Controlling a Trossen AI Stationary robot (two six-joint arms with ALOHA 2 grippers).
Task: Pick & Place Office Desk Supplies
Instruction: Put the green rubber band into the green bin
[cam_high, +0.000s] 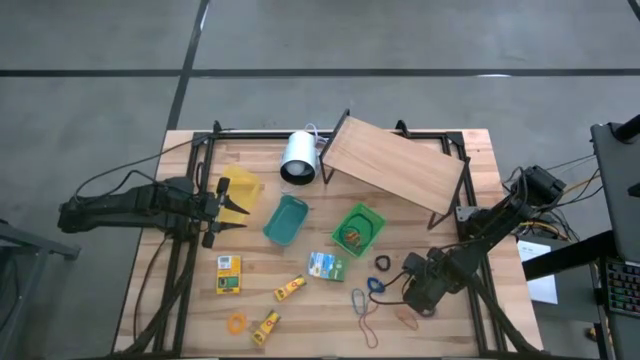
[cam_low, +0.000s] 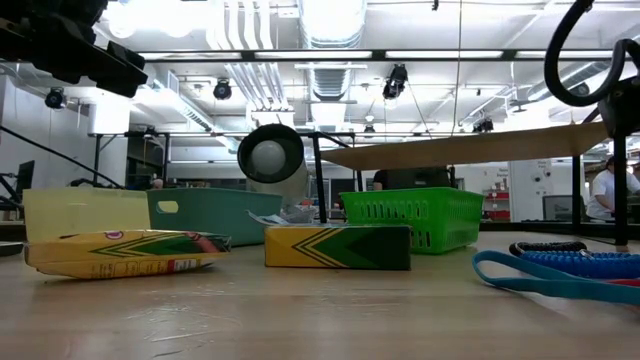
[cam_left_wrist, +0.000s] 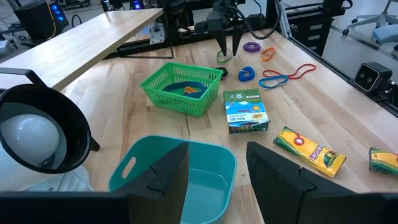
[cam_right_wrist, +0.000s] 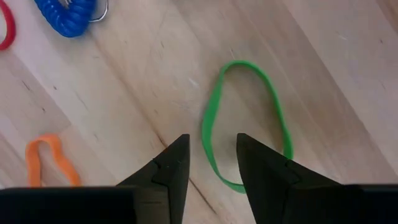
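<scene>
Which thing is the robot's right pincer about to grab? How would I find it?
Find the green basket, then the right pincer lowered near the table's front. Straddled by its tips lies a thin green band, the only green loop; its neighbours are a blue coil and an orange band.

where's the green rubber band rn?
In the right wrist view the green rubber band lies flat on the table, one side of the loop between the right end effector fingertips, with the blue coil and orange band nearby.
</scene>
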